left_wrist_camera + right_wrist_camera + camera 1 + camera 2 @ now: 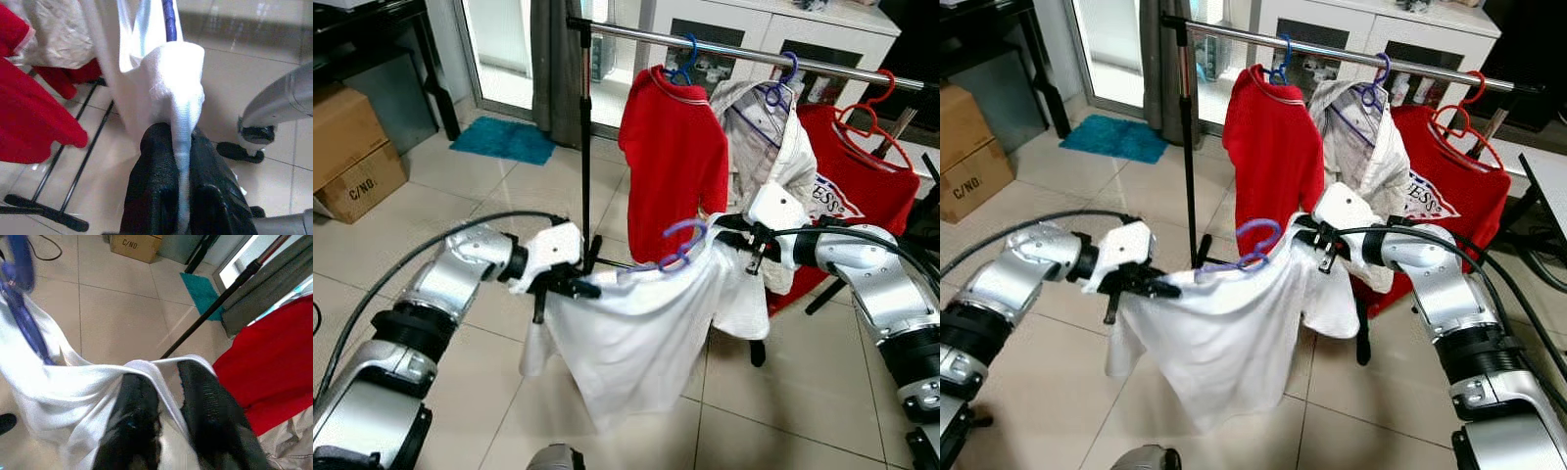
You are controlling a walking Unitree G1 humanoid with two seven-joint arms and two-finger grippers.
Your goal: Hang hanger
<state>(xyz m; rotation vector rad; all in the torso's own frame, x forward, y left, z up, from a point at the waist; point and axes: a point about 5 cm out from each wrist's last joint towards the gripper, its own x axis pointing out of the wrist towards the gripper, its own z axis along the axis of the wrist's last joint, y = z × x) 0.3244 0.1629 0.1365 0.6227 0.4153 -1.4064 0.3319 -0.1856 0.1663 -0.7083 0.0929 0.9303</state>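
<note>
Stretched between both bent arms, a white cotton T-shirt (636, 323) on a purple plastic hanger (680, 240) hangs; left gripper (570, 286) at 9 o'clock pinches one shoulder, right gripper (744, 230) at 3 has its fingers apart at the other, below the steel clothes rail (744, 47).

We see a shirt (636, 333) stretched between the two grippers, in front of the clothes rail (744, 47). The left gripper (570, 285) grips its left end, cloth pinched between the jaws; the right gripper (756, 245) is at its right end, jaws parted with the cloth loose between them. A hanger (677, 245) sits inside the shirt's neck, its hook rising between the grippers — nearer the right one.

On the rail behind hang three garments side by side: a shirt on a hanger (674, 157) to the left, a jacket (759, 137) in the middle, a third shirt (862, 186) to the right. The rail's upright post (585, 147) stands at its left end. Farther left, on the floor (460, 196), lie a mat (504, 140) and cardboard boxes (352, 147).
</note>
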